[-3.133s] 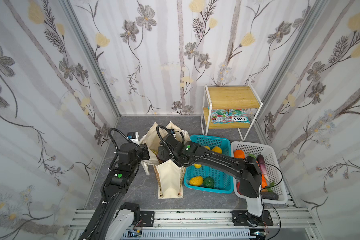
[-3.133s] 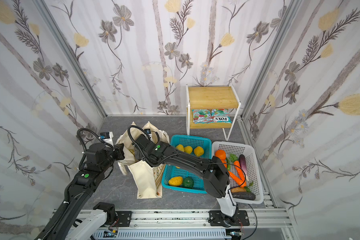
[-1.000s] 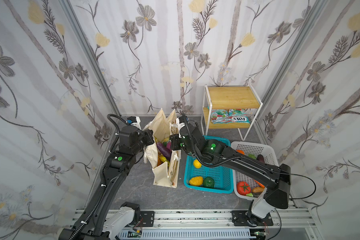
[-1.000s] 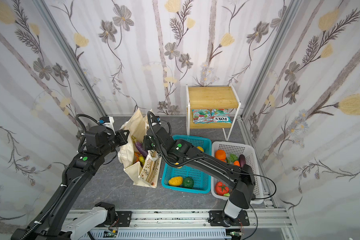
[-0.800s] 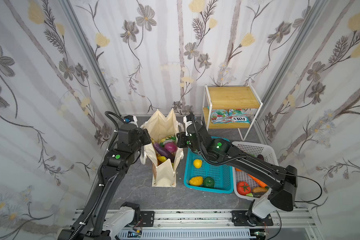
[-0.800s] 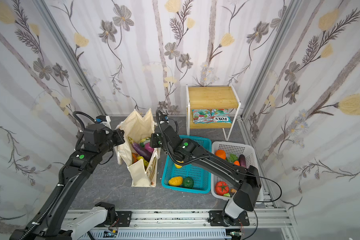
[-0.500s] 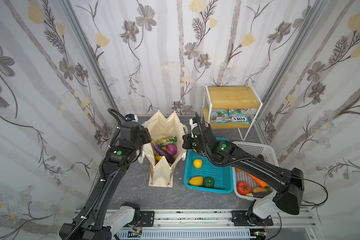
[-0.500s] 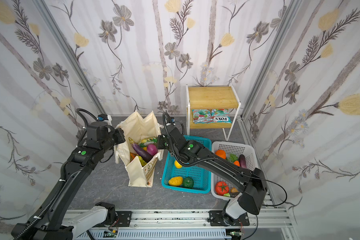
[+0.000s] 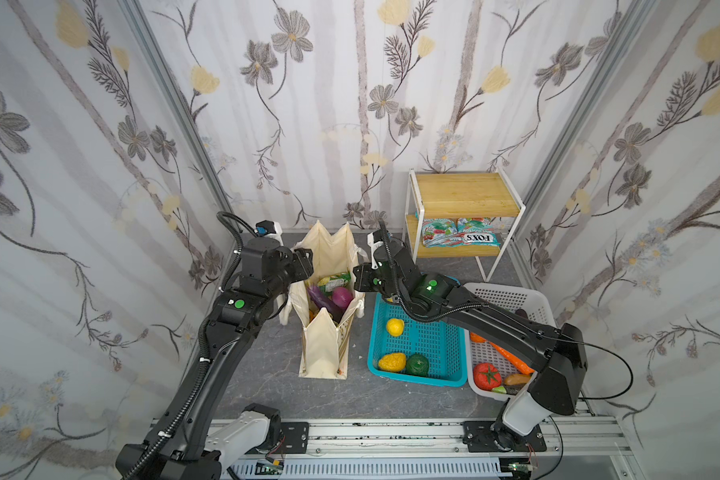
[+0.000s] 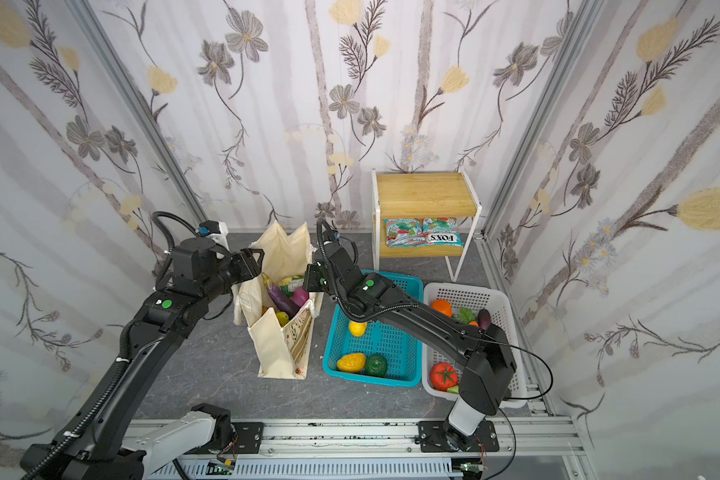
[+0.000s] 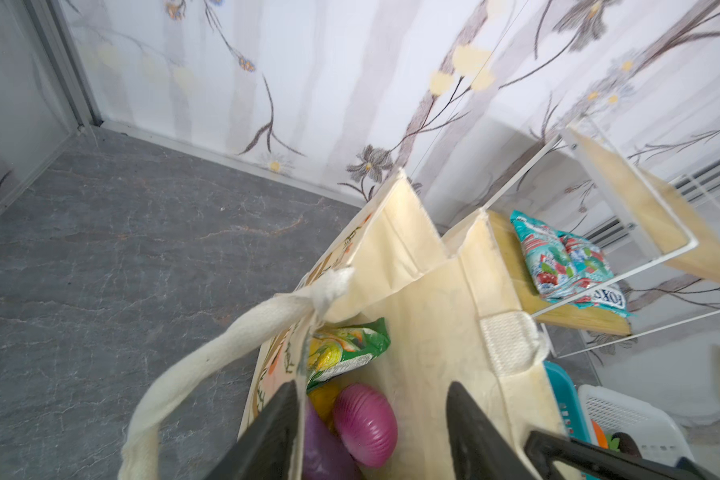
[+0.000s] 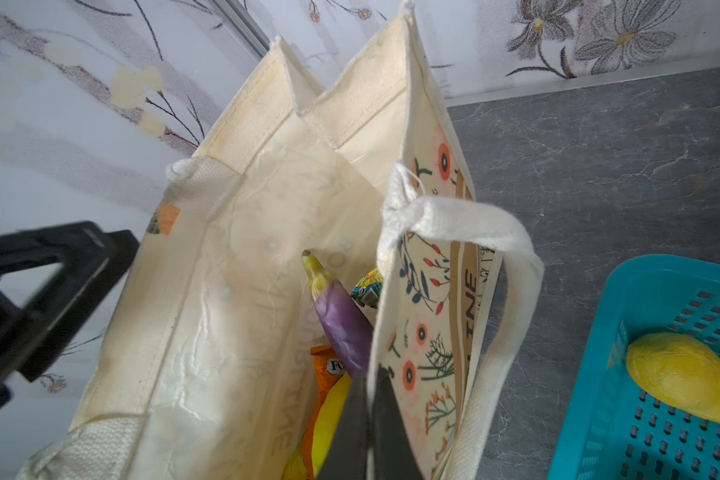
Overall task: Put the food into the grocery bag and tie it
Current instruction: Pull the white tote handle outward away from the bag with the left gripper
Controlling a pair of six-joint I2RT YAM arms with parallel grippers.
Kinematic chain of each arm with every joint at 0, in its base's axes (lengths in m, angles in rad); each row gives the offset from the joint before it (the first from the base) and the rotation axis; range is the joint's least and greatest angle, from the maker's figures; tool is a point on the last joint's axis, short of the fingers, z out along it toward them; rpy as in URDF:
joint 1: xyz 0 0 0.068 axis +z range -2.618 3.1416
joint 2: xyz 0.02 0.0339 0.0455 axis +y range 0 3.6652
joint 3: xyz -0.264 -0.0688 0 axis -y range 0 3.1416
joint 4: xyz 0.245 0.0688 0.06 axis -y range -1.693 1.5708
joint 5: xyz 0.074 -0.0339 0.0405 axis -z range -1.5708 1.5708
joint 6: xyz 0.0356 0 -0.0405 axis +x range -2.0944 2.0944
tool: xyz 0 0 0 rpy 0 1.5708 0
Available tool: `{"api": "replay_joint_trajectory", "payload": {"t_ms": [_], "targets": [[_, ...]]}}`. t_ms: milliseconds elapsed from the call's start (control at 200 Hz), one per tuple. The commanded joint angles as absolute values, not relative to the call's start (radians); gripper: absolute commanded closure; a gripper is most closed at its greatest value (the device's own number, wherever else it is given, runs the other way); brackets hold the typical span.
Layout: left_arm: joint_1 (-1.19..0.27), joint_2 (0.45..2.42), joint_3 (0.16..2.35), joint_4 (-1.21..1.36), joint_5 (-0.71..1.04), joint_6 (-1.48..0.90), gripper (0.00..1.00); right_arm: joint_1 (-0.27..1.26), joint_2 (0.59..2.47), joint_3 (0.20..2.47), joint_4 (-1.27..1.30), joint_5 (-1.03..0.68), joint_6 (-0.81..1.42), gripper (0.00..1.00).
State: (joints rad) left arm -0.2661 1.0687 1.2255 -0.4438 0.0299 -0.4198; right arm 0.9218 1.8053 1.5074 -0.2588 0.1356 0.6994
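Now that the left gripper (image 11: pixel 371 388) has spread its fingers off the bag (image 9: pixel 321 353), only the right gripper (image 12: pixel 368 374) stays clamped on its rim; with food (image 9: pixel 329 295) inside, tying likely comes next.

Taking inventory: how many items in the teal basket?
At least 5: lemon by the left wall; yellow fruit and green one at the near end; at least two more yellow fruits at the back. The arm may hide more.

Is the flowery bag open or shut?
Open: the cream canvas floral tote stands with its mouth spread, a purple eggplant visible inside.

Teal basket (image 9: pixel 429 340), white basket (image 9: pixel 504 297), shelf (image 9: pixel 466 195)
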Motion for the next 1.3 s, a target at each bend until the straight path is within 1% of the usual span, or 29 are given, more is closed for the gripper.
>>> {"api": "replay_joint_trajectory", "payload": {"t_ms": [0,85,135,260,305,405,495,635,735,814,939,1139,1239,1294], "targets": [[-0.235,1.043,1.263,-0.391,0.026,-0.448,0.17,0.913,1.789,1.486,-0.210,0.136,0.715,1.00],[-0.179,0.991,1.248,-0.395,0.026,-0.516,0.09,0.908,1.780,1.472,-0.209,0.134,0.718,1.00],[-0.109,0.931,1.196,-0.394,0.038,-0.580,0.06,0.907,1.773,1.463,-0.208,0.135,0.719,1.00],[0.067,0.804,1.060,-0.382,0.106,-0.664,0.05,0.907,1.760,1.430,-0.187,0.125,0.720,1.00],[0.118,0.790,1.026,-0.379,0.135,-0.675,0.05,0.907,1.760,1.425,-0.185,0.121,0.721,1.00],[0.252,0.777,0.958,-0.367,0.259,-0.726,0.06,0.907,1.759,1.418,-0.181,0.112,0.720,1.00],[0.316,0.745,0.858,-0.315,0.306,-0.764,0.07,0.907,1.753,1.409,-0.173,0.099,0.719,1.00],[0.321,0.734,0.708,-0.231,0.373,-0.798,0.06,0.907,1.741,1.394,-0.159,0.099,0.720,1.00],[0.321,0.689,0.617,-0.154,0.387,-0.757,0.04,0.907,1.742,1.388,-0.150,0.087,0.721,1.00],[0.321,0.668,0.566,-0.106,0.405,-0.769,0.04,0.907,1.745,1.379,-0.137,0.078,0.723,1.00],[0.318,0.707,0.511,-0.016,0.472,-0.818,0.04,0.906,1.753,1.378,-0.134,0.074,0.725,1.00],[0.272,0.779,0.434,0.117,0.495,-0.907,0.07,0.902,1.759,1.379,-0.130,0.074,0.724,1.00],[0.235,0.799,0.412,0.191,0.500,-0.924,0.13,0.901,1.765,1.381,-0.129,0.068,0.727,1.00],[0.230,0.801,0.390,0.244,0.506,-0.959,0.19,0.902,1.768,1.381,-0.128,0.066,0.729,1.00]]}}
